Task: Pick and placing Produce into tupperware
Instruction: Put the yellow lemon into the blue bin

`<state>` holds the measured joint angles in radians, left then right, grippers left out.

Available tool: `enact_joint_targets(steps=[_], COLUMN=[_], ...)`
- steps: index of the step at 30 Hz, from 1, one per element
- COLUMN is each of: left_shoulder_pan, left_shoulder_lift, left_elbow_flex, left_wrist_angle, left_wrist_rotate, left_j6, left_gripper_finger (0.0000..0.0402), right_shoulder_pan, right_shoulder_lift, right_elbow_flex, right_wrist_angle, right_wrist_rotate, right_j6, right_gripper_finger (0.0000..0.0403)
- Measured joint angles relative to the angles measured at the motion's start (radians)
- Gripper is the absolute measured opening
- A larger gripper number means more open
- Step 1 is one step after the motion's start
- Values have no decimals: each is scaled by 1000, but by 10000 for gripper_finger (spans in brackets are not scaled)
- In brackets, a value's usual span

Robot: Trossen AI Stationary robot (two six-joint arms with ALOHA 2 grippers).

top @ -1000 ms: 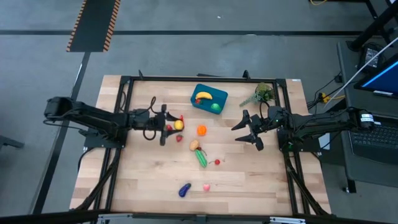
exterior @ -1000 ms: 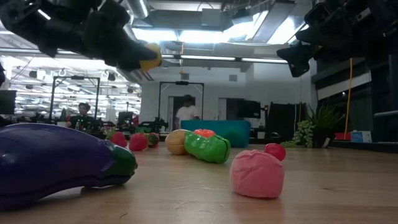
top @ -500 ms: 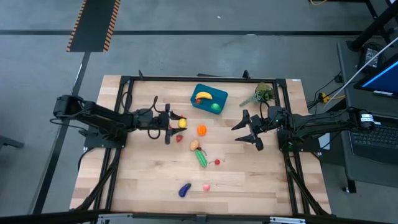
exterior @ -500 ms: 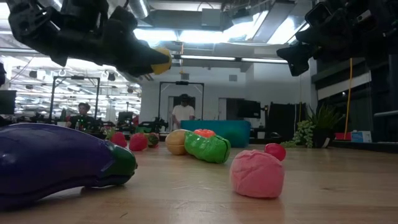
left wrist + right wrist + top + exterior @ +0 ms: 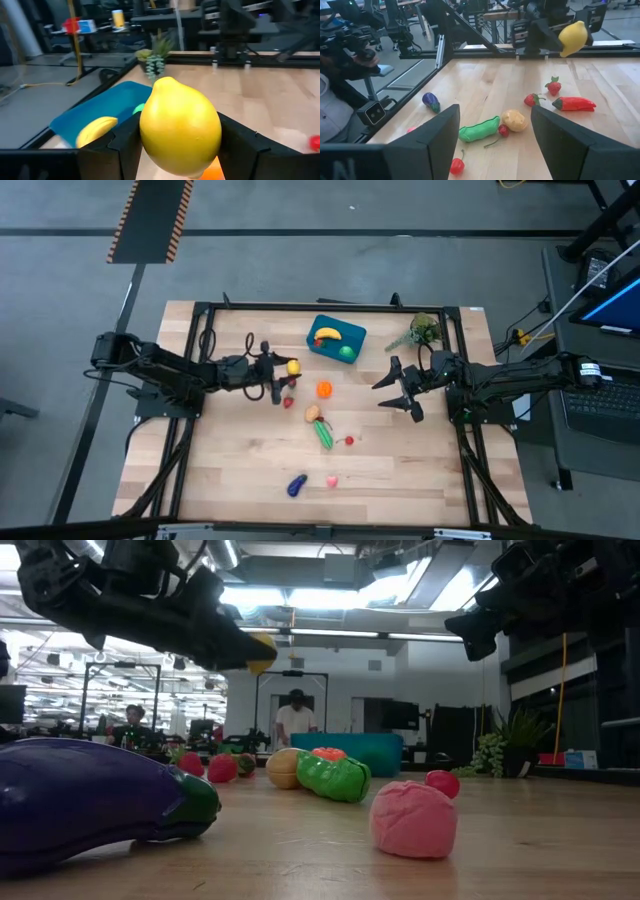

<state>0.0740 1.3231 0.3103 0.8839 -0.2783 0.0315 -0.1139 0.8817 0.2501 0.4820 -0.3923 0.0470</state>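
My left gripper [image 5: 286, 370] is shut on a yellow lemon [image 5: 180, 132], held in the air left of the teal tupperware [image 5: 335, 338]. A banana [image 5: 327, 334] and a green piece [image 5: 346, 352] lie in the tub. Loose produce lies on the table: an orange piece [image 5: 324, 389], a strawberry [image 5: 288, 402], a potato [image 5: 312, 413], a green pod [image 5: 324, 434], a purple eggplant [image 5: 296, 485] and a pink piece [image 5: 331, 480]. My right gripper [image 5: 400, 390] hangs open over the table's right half, holding nothing. My left gripper pinches the lemon's two opposite sides [image 5: 145, 135] between its two fingers [image 5: 240, 147]. The fingers come nearly level from the table's left. The lemon is lifted clear of the table, high above the loose pieces [image 5: 262, 652].
A leafy green sprig [image 5: 422, 332] lies at the far right, beside the tub. A red pepper [image 5: 575, 103] and strawberries [image 5: 551, 86] lie below my left gripper. A black frame [image 5: 330, 307] rims the tabletop. People show in the room behind [image 5: 296, 720].
My left gripper has carried the lemon toward the table's right and far edge, closer to the tub. It has tipped from slanting down to nearly level and stays shut on the lemon.
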Motion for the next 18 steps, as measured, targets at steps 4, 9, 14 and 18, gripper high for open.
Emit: enact_joint_targets(steps=[4, 9, 14, 18], left_shoulder_pan=[1, 2, 43, 85], left_shoulder_lift=[0, 0, 0, 0], left_elbow_flex=[0, 0, 0, 0], left_wrist_angle=[0, 0, -2, -4], left_wrist_rotate=[-96, -87, 84, 232], left_j6=[-2, 3, 2, 1], left_gripper_finger=[201, 201, 201, 201], right_shoulder_pan=[0, 0, 0, 0], right_shoulder_lift=[0, 0, 0, 0], right_elbow_flex=[0, 0, 0, 0], right_wrist_angle=[4, 17, 16, 16], right_wrist_rotate=[0, 0, 0, 0], right_j6=[0, -2, 0, 24], right_gripper_finger=[248, 248, 248, 248])
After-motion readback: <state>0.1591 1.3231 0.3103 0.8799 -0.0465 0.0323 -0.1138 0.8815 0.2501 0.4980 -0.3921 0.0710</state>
